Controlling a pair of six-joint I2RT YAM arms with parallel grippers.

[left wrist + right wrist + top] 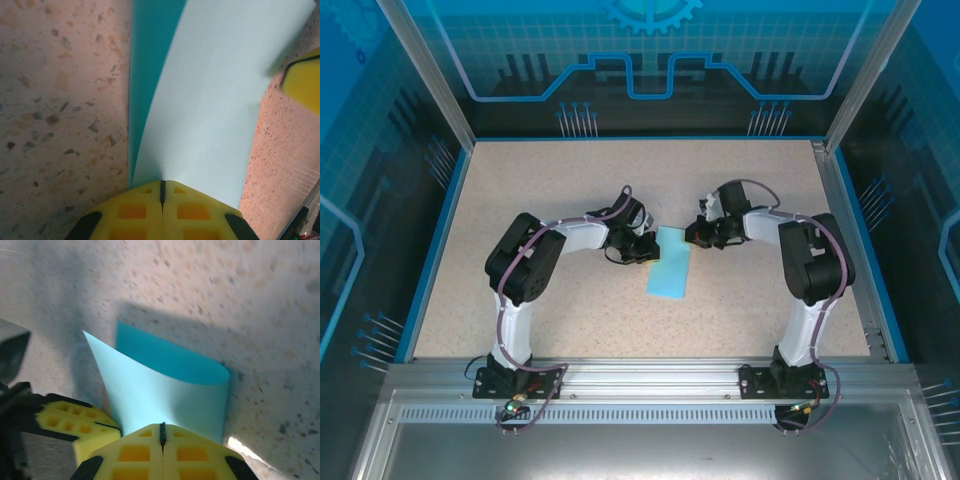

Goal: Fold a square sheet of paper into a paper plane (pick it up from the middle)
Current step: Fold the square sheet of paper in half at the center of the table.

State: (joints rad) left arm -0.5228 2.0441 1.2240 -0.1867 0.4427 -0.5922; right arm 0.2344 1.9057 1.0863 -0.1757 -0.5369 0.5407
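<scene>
The square sheet of paper (670, 268) is light cyan and lies bent over on itself in the middle of the table. Its upper layer (215, 100) arches above the darker lower layer (150, 60). My left gripper (647, 248) is shut at the sheet's left edge, and the paper comes straight out of its tip (161, 186). My right gripper (695, 236) is shut on the opposite edge, with the looped sheet (165, 390) rising from its tip (162, 429). The two grippers stand close together, each seeing the other's yellow fingers (75, 422) (302, 82).
The speckled beige table (570, 180) is bounded by a blue rim and transparent panels (650, 60) at the back and sides. The arm bases sit on the metal rail (650, 380) at the near edge.
</scene>
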